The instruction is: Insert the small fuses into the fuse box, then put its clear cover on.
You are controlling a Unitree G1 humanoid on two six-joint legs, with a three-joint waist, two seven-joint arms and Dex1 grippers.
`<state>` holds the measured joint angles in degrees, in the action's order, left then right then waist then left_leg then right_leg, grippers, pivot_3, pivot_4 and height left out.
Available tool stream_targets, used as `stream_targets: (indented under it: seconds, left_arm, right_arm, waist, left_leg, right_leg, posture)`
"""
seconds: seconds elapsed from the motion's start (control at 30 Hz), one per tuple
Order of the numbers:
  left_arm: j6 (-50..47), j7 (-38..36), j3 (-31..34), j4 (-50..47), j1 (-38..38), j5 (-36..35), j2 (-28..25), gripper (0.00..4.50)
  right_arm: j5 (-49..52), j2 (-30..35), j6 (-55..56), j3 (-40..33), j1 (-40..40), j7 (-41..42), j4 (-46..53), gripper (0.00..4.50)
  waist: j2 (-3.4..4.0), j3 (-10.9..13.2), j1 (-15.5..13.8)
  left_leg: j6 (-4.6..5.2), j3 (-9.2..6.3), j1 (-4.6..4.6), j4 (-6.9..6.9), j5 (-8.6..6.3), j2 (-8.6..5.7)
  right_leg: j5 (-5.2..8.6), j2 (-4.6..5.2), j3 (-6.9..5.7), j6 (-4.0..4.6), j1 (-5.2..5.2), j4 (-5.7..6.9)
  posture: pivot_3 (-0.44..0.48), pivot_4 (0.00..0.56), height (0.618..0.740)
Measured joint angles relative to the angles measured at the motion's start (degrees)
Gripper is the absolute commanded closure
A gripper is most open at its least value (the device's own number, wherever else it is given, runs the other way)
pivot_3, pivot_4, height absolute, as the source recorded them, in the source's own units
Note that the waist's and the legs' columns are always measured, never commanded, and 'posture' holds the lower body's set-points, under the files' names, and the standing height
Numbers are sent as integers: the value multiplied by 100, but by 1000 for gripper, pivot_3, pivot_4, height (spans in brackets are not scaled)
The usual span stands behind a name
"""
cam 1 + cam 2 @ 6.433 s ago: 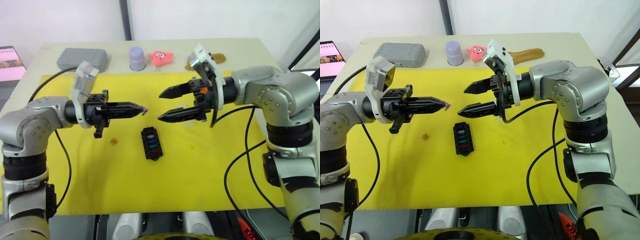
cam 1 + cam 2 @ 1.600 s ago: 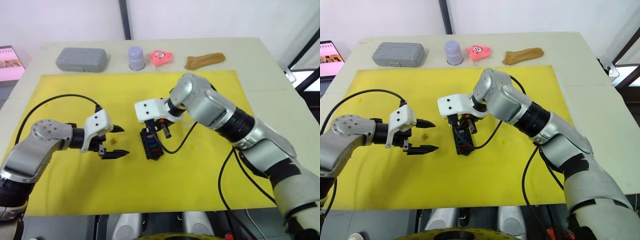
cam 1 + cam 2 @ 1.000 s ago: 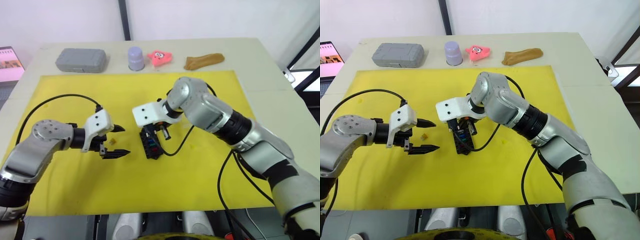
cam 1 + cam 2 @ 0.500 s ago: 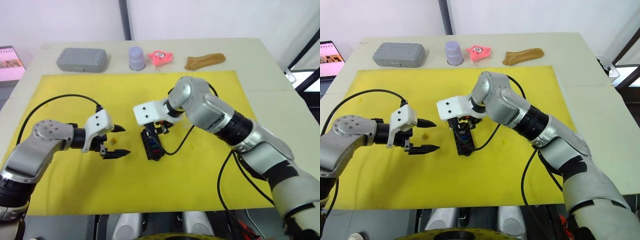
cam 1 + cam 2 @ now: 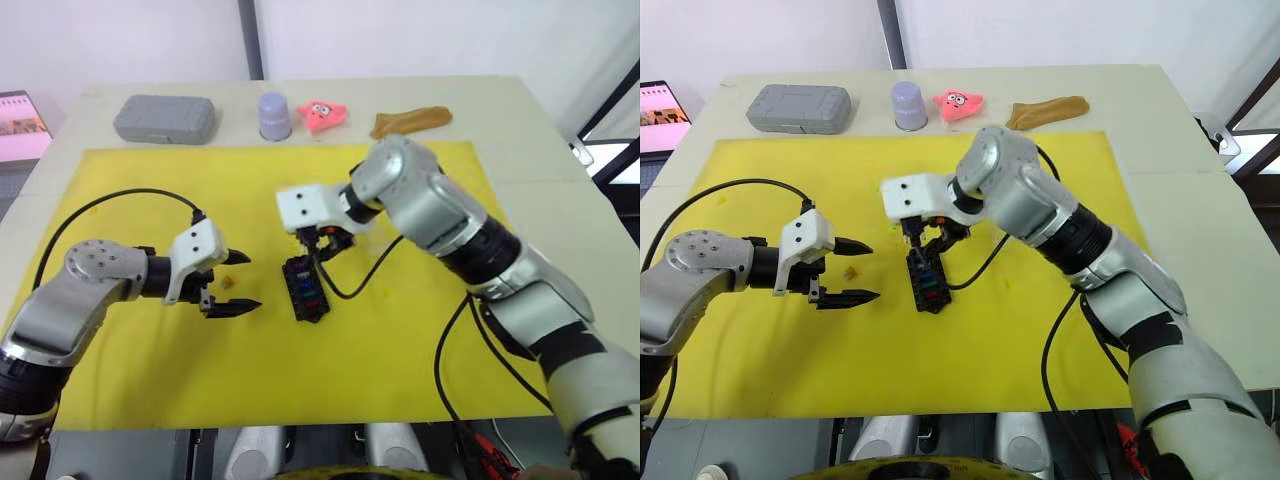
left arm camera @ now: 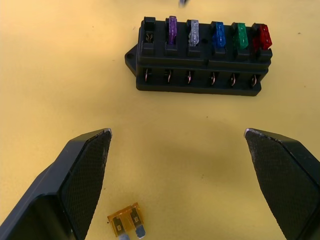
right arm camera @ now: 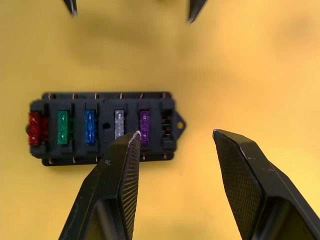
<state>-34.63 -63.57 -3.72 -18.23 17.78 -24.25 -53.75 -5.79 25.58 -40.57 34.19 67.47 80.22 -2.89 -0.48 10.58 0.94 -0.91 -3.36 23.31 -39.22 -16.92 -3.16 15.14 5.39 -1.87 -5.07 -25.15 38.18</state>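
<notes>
The black fuse box [image 5: 305, 290] lies on the yellow mat [image 5: 400, 350]. Five small fuses stand in its slots: purple [image 6: 172, 24], clear [image 6: 193, 27], blue, green and red [image 6: 263, 36]. The end slot [image 6: 148, 36] is empty. An orange fuse [image 6: 127, 227] lies loose on the mat between the fingers of my left gripper [image 5: 250, 282], which is open and low, left of the box. My right gripper [image 7: 175, 134] hangs partly open just above the box's far end, holding nothing. I cannot make out the clear cover.
Along the table's far edge stand a grey case [image 5: 164, 118], a lavender cup [image 5: 273, 115], a pink star toy [image 5: 321, 113] and a brown lump [image 5: 410, 121]. A laptop [image 5: 20, 125] sits off the table's left side.
My right gripper has partly closed and come down over the fuse box. The left arm has come down and its gripper has opened; the orange fuse has not moved.
</notes>
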Motion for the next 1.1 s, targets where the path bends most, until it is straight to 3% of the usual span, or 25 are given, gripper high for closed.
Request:
stream_targets:
  seconds: [0.07,0.17,0.3,0.4,0.5,1.1]
  left_arm:
    - [4,-1,0,0,0,1,0,0]
    - [15,-5,1,9,2,2,0,0]
    - [17,-8,1,18,2,3,0,0]
    - [17,-7,1,27,4,3,3,0]
    - [16,-4,0,38,11,3,20,0]
    - [14,38,-8,100,39,80,155,0]
  right_arm:
    - [264,-40,-36,-419,-82,-145,141,2056]
    - [790,-145,441,-1240,-830,-457,480,2056]
    - [1396,-80,560,-1430,-1629,-342,515,2056]
    - [1607,-105,706,-1641,-2009,-571,550,2967]
    - [1621,-248,878,-1644,-2225,-819,480,4428]
    - [1634,-474,1469,-1454,-2403,-1162,-563,4478]
  waist:
    - [0,0,0]
    - [-3,-2,-14]
    - [-1,-1,-13]
    - [-1,-1,4]
    - [-1,0,15]
    - [-1,0,-2]
  left_leg:
    - [0,-1,0,1,0,0]
    - [0,-3,-1,1,0,0]
    - [1,-1,-1,-1,0,-1]
    - [1,-1,-1,0,1,1]
    - [0,0,-1,1,1,2]
    - [0,-1,-2,0,1,1]
  right_leg:
    - [0,1,0,0,0,0]
    - [0,4,0,0,5,-4]
    - [0,4,0,0,7,-3]
    - [0,2,0,0,5,-1]
    - [0,0,0,0,3,-1]
    - [0,-2,0,0,6,-2]
  posture:
    - [0,150,731]
    - [0,150,731]
    - [0,150,731]
    - [0,150,731]
    - [0,150,731]
    - [0,150,731]
